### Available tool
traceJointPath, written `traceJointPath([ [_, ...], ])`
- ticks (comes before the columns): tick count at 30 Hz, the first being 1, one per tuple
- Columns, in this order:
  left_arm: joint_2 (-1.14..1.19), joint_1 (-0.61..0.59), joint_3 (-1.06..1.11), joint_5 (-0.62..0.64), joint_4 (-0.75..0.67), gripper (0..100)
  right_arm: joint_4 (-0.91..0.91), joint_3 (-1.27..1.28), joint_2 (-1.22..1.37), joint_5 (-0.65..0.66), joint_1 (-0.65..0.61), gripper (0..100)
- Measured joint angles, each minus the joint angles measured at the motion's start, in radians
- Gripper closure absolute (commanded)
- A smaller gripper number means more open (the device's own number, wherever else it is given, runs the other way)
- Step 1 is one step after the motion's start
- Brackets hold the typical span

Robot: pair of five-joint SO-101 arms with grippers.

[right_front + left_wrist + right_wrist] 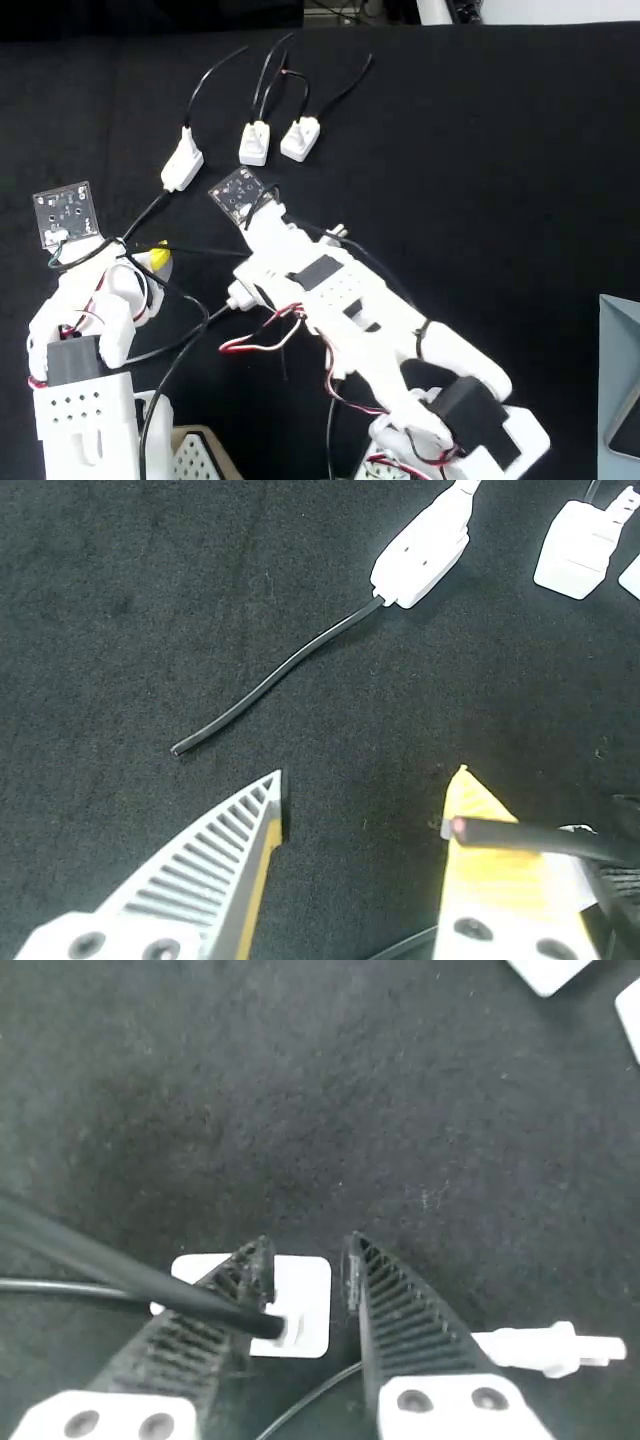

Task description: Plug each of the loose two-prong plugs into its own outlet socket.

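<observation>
One black tablecloth [520, 150] | two white plugs [255, 143] [300, 139] lying adjacent

Backdrop: I'm looking down at a table under black cloth [520, 170].
The cloth is running across the whole work area, matte, and it's showing pale lint specks in both wrist views. Beyond its far edge I'm seeing a dark strip [150, 12] with some thin cables lying in it, and a pale surface [560, 10] at the far right corner. A grey-blue panel [622, 370] is poking in at the right edge; I can't tell what it is. Light is falling evenly from above and throwing only faint shadows.
</observation>
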Motion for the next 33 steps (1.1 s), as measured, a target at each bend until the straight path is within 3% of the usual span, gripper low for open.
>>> traceJointPath([
  [2,0.0,0.0,0.0,0.0,0.0,74,0.0,0.002,-0.009,0.0,0.0,88.7],
  [6,0.0,0.0,0.0,0.0,0.0,74,0.0,0.04,-0.014,0.0,0.0,98.9],
  [26,0.0,0.0,0.0,0.0,0.0,74,-0.006,0.083,-0.029,0.034,0.005,98.5],
  [33,0.0,0.0,-0.153,-0.069,0.144,70,0.017,0.087,-0.1,0.034,0.003,84.8],
])
